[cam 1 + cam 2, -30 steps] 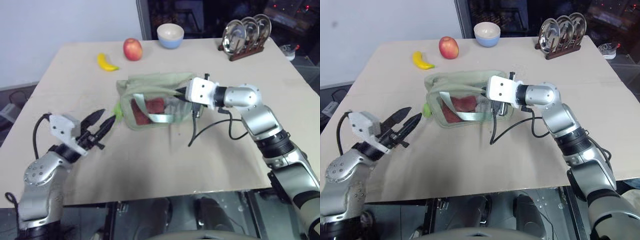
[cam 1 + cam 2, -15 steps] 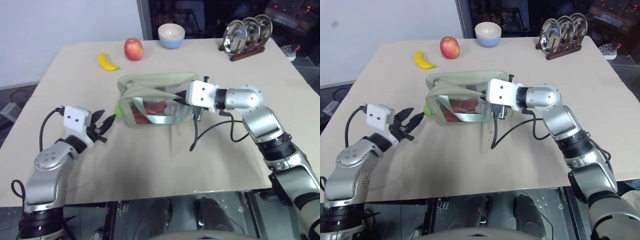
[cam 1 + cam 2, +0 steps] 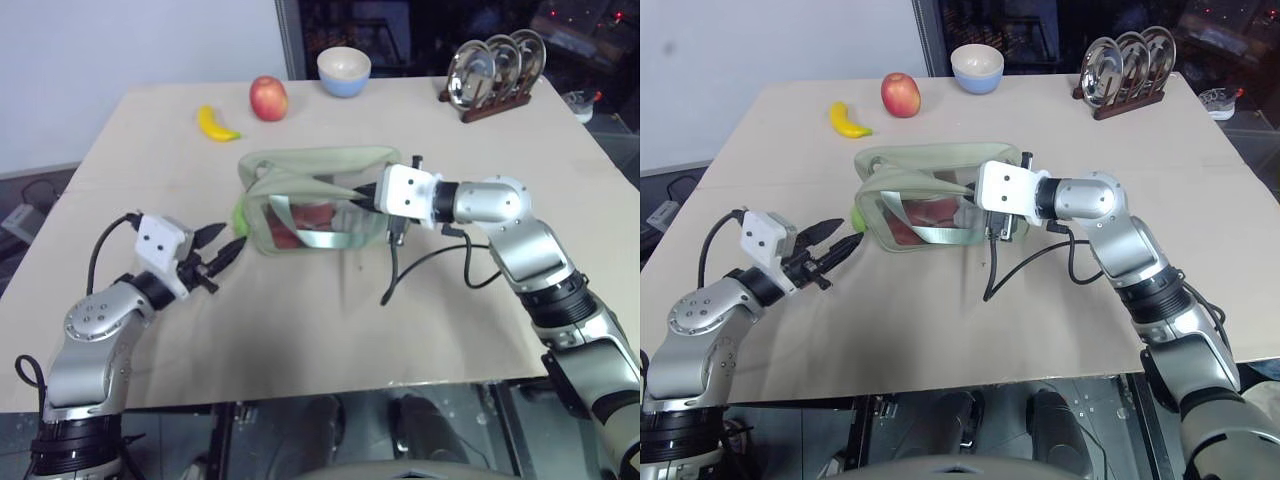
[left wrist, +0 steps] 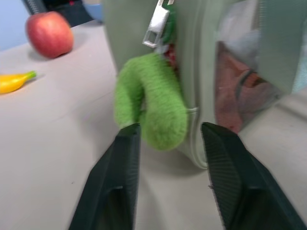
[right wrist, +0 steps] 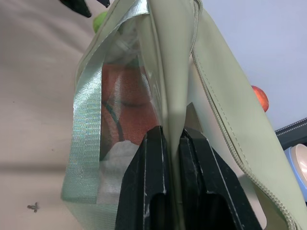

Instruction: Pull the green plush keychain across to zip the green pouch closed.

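Note:
The green pouch (image 3: 310, 185) lies mid-table, its clear front window showing red and white contents. The green plush keychain (image 4: 151, 103) hangs from the silver zipper pull at the pouch's left end (image 3: 237, 215). My left gripper (image 3: 225, 240) is open, level with the table, its two fingertips just short of the keychain's lower end, one on each side. My right gripper (image 3: 360, 197) is shut on the pouch's upper fabric edge at the right end; in the right wrist view its fingers (image 5: 153, 163) pinch that pale green fabric.
At the table's far side lie a yellow banana (image 3: 216, 124), a red apple (image 3: 268, 98), a bowl (image 3: 344, 70) and a rack of metal plates (image 3: 490, 68). A black cable (image 3: 415, 265) from the right wrist trails on the table in front of the pouch.
My left gripper has moved forward toward the keychain, rolled a little, and its fingers stand as wide apart as before. The right gripper keeps its hold in place.

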